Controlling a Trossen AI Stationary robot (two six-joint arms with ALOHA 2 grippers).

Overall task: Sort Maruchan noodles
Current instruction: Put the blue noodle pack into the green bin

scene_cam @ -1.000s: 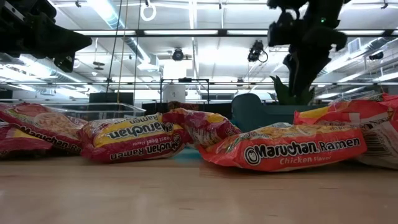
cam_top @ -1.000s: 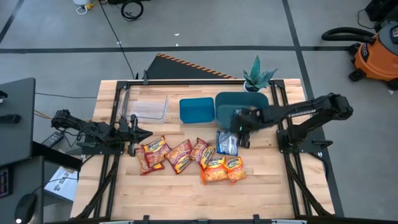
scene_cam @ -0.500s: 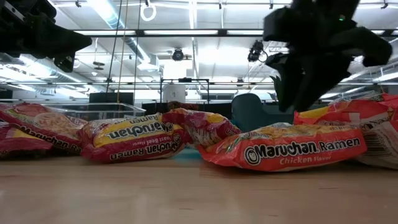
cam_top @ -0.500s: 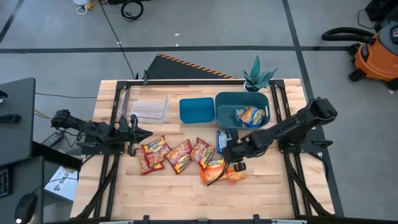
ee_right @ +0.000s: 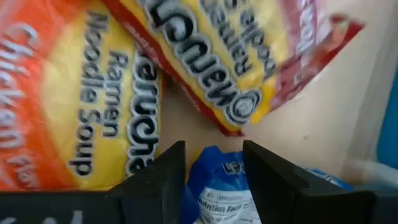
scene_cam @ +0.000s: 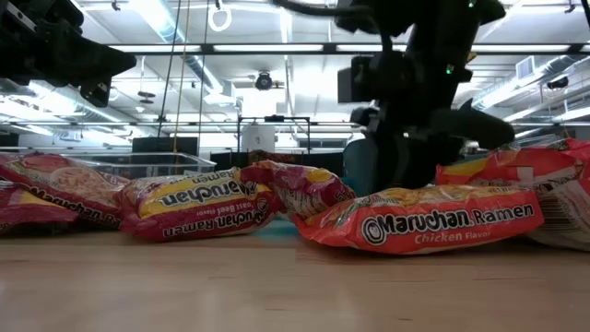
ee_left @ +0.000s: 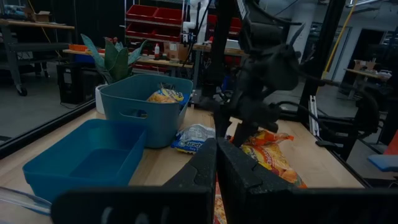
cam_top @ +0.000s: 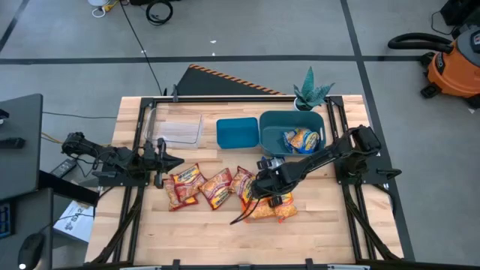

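Right hand (cam_top: 264, 184) hides blue packet (ee_right: 224, 186) (partly).

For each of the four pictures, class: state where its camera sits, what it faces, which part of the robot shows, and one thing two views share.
High view: overhead, straight down on the table; both arms show, right gripper over the noodle packets, left gripper at the table's left.
Low view: tabletop height, level across the packets; right arm above.
Left wrist view: faces the deeper bin, own shut fingers below.
Right wrist view: close on packets, own open fingers.
Shared: the blue-and-white packet appears in both wrist views.
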